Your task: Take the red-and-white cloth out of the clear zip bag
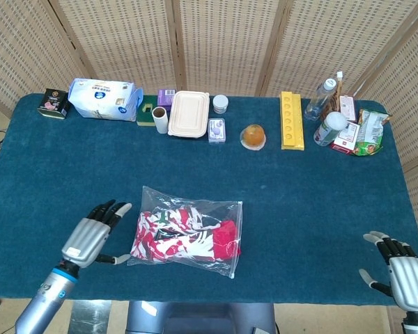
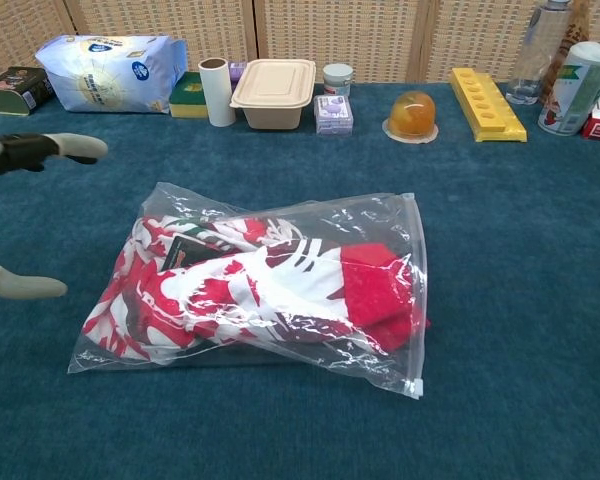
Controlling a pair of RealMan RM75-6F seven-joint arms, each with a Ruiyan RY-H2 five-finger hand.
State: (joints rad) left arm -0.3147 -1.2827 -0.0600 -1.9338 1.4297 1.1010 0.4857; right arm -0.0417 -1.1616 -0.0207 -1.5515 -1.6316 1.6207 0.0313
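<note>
The clear zip bag [image 1: 188, 230] [image 2: 270, 285] lies flat near the table's front edge, with its zip edge on the right side. The red-and-white cloth [image 1: 187, 234] [image 2: 250, 285] is bunched up inside it. My left hand [image 1: 92, 236] hovers just left of the bag, fingers apart, holding nothing; in the chest view only its fingertips [image 2: 65, 147] show at the left edge. My right hand [image 1: 403, 273] stays at the front right corner of the table, far from the bag, fingers spread and empty.
Along the back edge stand a tissue pack [image 1: 104, 99], a cardboard roll [image 1: 160, 120], a beige lunch box [image 1: 189, 113], a small jar [image 1: 220, 104], an orange jelly cup [image 1: 253, 135], a yellow tray [image 1: 291, 120], and bottles and snacks [image 1: 338, 118].
</note>
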